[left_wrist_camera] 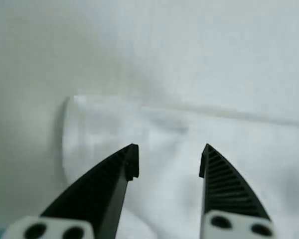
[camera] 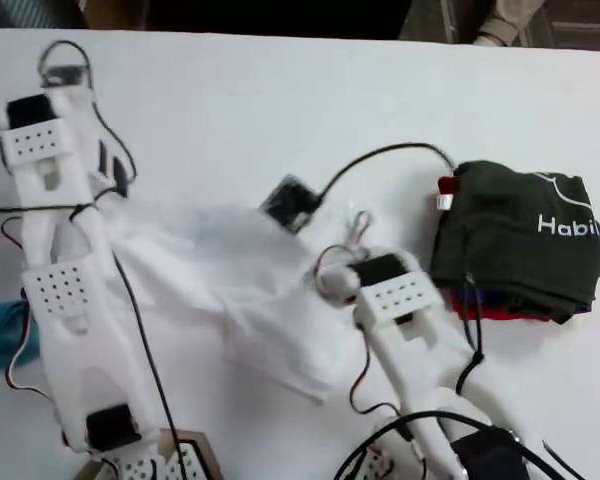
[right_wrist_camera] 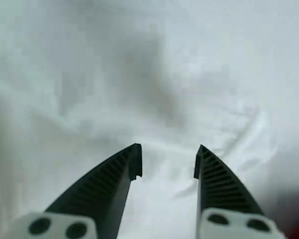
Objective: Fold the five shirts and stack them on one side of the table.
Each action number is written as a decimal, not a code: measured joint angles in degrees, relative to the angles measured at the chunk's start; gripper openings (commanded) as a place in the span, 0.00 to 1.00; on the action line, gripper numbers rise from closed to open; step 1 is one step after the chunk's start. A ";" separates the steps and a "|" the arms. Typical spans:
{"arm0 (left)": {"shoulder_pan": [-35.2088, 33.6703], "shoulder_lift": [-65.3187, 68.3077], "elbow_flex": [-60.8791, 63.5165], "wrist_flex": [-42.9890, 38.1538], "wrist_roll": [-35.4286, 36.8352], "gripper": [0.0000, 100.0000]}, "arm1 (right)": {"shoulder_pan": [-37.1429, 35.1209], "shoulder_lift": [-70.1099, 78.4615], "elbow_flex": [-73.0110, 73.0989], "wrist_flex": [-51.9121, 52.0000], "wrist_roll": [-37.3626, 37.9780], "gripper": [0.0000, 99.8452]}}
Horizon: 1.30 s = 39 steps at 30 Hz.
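Observation:
A crumpled white shirt [camera: 250, 290] lies in the middle of the white table [camera: 280, 110]. My left gripper [left_wrist_camera: 168, 160] hangs open just above the shirt's sleeve or edge [left_wrist_camera: 109, 129], with nothing between its fingers. My right gripper [right_wrist_camera: 165, 162] is also open, close over the rumpled white cloth [right_wrist_camera: 154, 99]. In the high view the left arm [camera: 60, 260] stands at the shirt's left side and the right arm [camera: 400, 300] at its right side. A stack of folded shirts [camera: 515, 245], dark green on top with red and blue beneath, sits at the right.
A teal cloth [camera: 0, 335] pokes out at the table's left edge behind the left arm. Black cables [camera: 380, 155] run across the table toward the stack. The far half of the table is bare white.

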 measured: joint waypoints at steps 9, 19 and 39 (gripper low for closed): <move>0.79 -14.42 20.75 -0.09 -0.70 0.22 | -13.89 0.09 -0.44 13.10 1.76 0.19; -1.05 -22.51 41.23 -10.37 -0.79 0.22 | -20.84 10.02 -0.44 14.42 2.02 0.23; -7.38 -22.95 44.04 -13.27 -0.79 0.22 | -27.25 -0.44 -3.08 26.55 2.11 0.23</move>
